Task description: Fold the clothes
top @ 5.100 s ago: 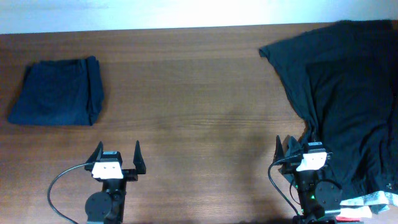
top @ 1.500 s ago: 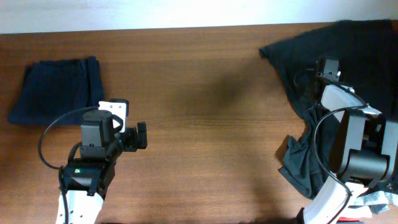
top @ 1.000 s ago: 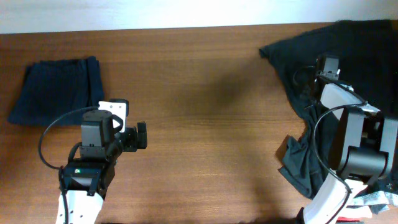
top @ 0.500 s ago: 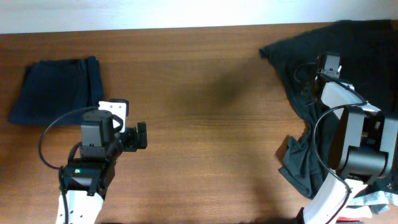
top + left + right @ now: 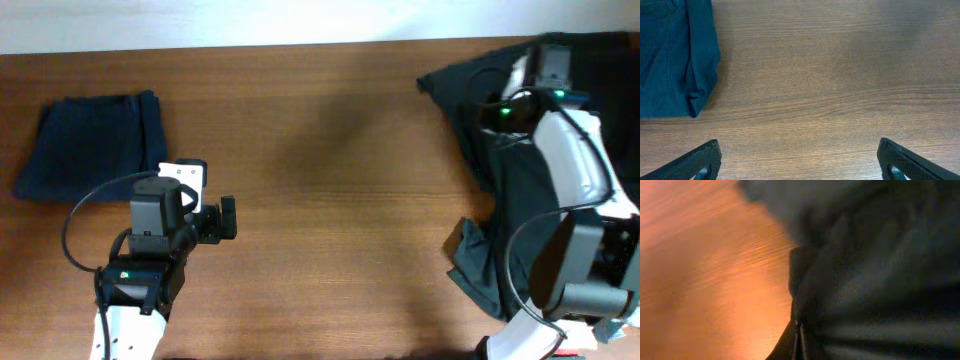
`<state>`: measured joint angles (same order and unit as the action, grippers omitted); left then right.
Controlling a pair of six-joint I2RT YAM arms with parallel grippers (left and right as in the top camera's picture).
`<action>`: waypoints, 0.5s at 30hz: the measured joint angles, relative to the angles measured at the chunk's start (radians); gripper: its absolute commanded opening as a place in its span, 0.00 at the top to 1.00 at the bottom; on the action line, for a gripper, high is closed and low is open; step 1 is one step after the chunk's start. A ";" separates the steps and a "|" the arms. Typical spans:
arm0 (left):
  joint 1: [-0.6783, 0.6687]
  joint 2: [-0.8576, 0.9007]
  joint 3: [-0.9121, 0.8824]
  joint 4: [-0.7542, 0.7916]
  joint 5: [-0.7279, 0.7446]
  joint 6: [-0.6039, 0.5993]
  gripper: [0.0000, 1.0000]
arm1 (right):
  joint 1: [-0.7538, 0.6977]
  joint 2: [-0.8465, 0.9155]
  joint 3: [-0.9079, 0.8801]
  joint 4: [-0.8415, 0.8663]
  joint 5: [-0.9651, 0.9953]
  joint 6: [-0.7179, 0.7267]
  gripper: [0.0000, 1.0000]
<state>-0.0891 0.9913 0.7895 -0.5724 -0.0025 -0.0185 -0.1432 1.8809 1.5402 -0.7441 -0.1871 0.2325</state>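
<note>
The clothes [image 5: 455, 85] are a rumpled heap of black fabric covering the table's right end. My right arm [image 5: 575, 150] reaches up over the heap toward the far edge. In the blurred right wrist view my right gripper [image 5: 799, 330] is shut, its fingertips pressed together on a fold of the black fabric [image 5: 865, 280], which hangs up off the wood. My left gripper [image 5: 800, 162] stands wide open over bare wood at the left, holding nothing, far from the black heap.
A navy-blue folded garment [image 5: 95, 148] lies at the far left, and the left wrist view shows it just left of the open fingers [image 5: 670, 55]. Brown table [image 5: 330, 150] stretches between the two arms. A pale scrap [image 5: 612, 328] shows at the lower right corner.
My right gripper moved toward the far edge, closed on the black fabric, then rose with it. The left arm has moved a little.
</note>
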 measured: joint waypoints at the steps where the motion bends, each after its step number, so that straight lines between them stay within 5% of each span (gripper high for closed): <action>1: 0.000 0.000 0.000 -0.001 0.000 0.000 0.01 | 0.046 0.003 0.000 0.029 -0.050 0.014 0.96; 5: 0.000 0.000 0.000 0.000 0.000 0.000 0.01 | 0.260 0.004 0.011 0.315 -0.173 0.113 0.92; 6: 0.000 0.000 0.000 0.000 0.000 0.000 0.01 | 0.323 0.004 0.017 0.393 -0.181 0.133 0.68; 7: 0.000 0.000 0.000 0.001 0.000 0.000 0.01 | 0.378 0.004 0.018 0.444 -0.177 0.144 0.18; 8: 0.000 0.000 0.000 0.000 0.000 0.000 0.01 | 0.416 0.003 0.021 0.447 -0.167 0.153 0.01; 11: 0.000 0.000 0.000 0.000 0.000 0.000 0.01 | 0.479 0.003 0.034 0.304 -0.077 0.159 0.01; 15: 0.000 0.000 0.000 0.015 0.047 0.000 0.01 | 0.351 -0.003 0.038 -0.048 0.156 0.160 0.01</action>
<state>-0.0891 0.9913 0.7898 -0.5571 0.0448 -0.0189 0.2081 1.8782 1.5780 -0.7918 -0.0307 0.3927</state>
